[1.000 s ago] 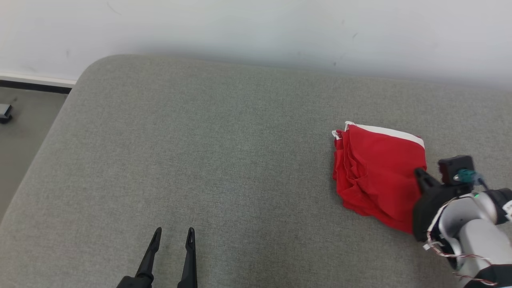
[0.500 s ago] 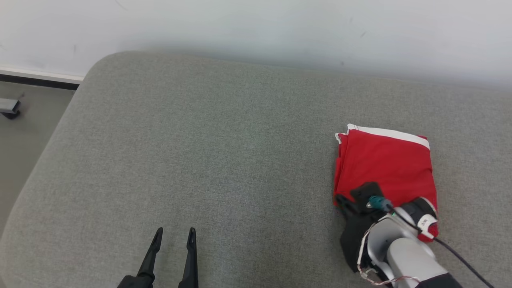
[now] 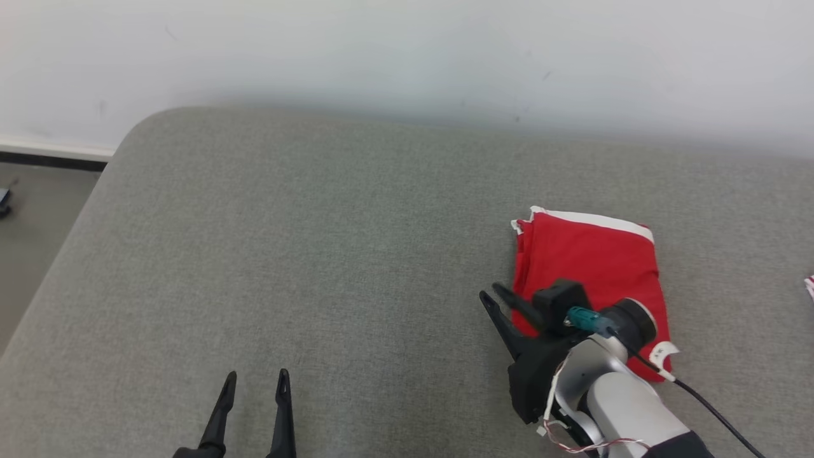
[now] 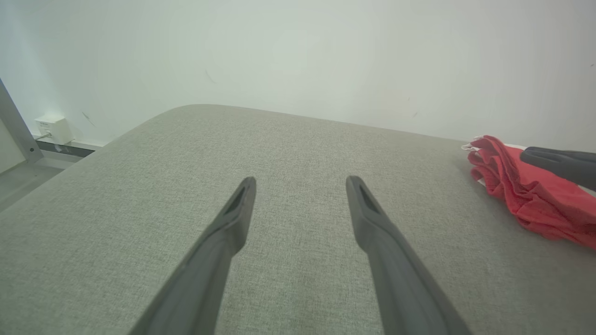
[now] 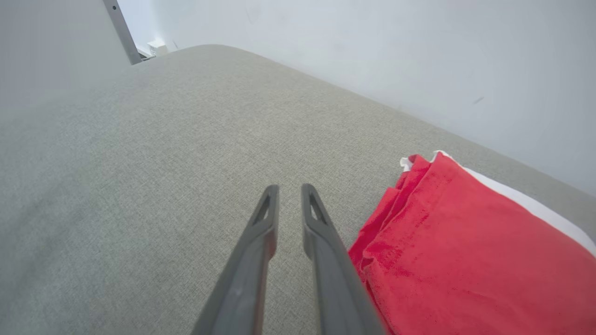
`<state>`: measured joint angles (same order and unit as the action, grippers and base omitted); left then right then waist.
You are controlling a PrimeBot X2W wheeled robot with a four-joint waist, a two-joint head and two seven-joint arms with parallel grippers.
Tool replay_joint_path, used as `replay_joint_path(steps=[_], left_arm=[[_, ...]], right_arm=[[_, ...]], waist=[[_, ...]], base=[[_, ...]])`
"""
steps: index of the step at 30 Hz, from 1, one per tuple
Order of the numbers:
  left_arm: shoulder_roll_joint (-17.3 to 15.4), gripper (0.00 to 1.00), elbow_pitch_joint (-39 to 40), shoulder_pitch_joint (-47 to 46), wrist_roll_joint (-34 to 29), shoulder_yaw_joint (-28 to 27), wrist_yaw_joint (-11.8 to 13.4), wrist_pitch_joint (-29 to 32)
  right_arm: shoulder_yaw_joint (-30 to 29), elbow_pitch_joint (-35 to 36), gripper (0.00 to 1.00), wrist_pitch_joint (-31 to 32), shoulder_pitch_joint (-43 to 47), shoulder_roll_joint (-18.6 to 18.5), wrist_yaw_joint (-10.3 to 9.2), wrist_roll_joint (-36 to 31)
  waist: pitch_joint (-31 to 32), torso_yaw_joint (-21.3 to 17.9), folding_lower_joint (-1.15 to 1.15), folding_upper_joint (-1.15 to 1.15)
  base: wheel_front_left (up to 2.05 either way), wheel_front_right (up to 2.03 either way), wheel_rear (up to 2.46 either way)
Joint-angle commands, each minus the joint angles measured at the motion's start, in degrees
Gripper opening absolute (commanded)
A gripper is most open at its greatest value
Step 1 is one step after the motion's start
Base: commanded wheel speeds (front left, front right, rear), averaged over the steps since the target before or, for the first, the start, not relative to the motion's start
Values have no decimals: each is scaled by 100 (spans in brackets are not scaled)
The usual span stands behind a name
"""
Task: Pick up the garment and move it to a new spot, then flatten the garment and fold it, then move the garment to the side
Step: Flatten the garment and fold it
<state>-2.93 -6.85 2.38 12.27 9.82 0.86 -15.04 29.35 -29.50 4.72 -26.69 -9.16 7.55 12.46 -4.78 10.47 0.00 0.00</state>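
Grey fabric surface (image 3: 318,254) runs to a white wall (image 3: 381,51). The right tool (image 3: 490,292) is empty, its fingers narrowly parted, and the folded red garment (image 3: 591,261) lies just beside its right finger. The left tool (image 3: 256,374) is spread wider and holds nothing, with the garment well off to its right.

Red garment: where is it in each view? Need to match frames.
Head view: garment right of centre.
Left wrist view: garment at the right edge.
Right wrist view: garment at lower right.
Shared landmark: the grey cushion, its rounded corner by the wall.
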Motion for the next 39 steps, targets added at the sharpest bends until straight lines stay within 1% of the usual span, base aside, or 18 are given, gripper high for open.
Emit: replay_joint_path(steps=[1,2,4,10,11,17,21,26,31,37,39], left_arm=[[6,100,38,119,-24,-81,4,-16],[6,100,45,144,-35,-119,8,-16],[7,100,58,190,-68,-208,1,-16],[7,100,127,393,-103,-509,-16,-16],[7,100,127,393,-103,-509,-16,-16],[6,100,223,477,-149,-773,-67,-16],[6,100,204,445,-141,-900,-124,-16],[7,100,124,329,-103,-991,-187,-16],[6,100,-27,245,-143,-1126,-293,-16],[6,100,-322,127,-203,-1329,-442,-16],[6,100,-483,76,-266,-1371,-497,-16]], right_arm=[[-160,227,75,-140,157,-43,-17,46],[-310,358,100,-204,227,-50,-17,50],[-614,619,100,-304,419,-47,-17,-9],[-1692,1488,100,-448,1198,122,-17,-295],[-1692,1488,100,-448,1198,122,-17,-295],[-2558,2259,100,-602,1870,279,-17,-524],[-2888,2416,100,-705,2165,320,-17,-584],[-2980,2334,100,-947,2392,99,-17,-695],[-2994,2012,100,-1169,2472,16,-17,-490],[-2744,1516,100,-1509,2400,-195,-17,-176],[-2582,1285,100,-1641,2316,-298,-17,-48]], waist=[[187,-187,0,0],[238,-237,0,0],[329,-337,0,0],[559,-693,0,0],[559,-693,0,0],[617,-1002,0,0],[638,-1193,0,0],[692,-1386,0,0],[777,-1550,0,0],[830,-1645,0,0],[847,-1666,0,0]], base=[[0,0,0],[0,0,0],[0,0,0],[0,0,0],[0,0,0],[0,0,0],[0,0,0],[0,0,0],[0,0,0],[0,0,0],[0,0,0]])
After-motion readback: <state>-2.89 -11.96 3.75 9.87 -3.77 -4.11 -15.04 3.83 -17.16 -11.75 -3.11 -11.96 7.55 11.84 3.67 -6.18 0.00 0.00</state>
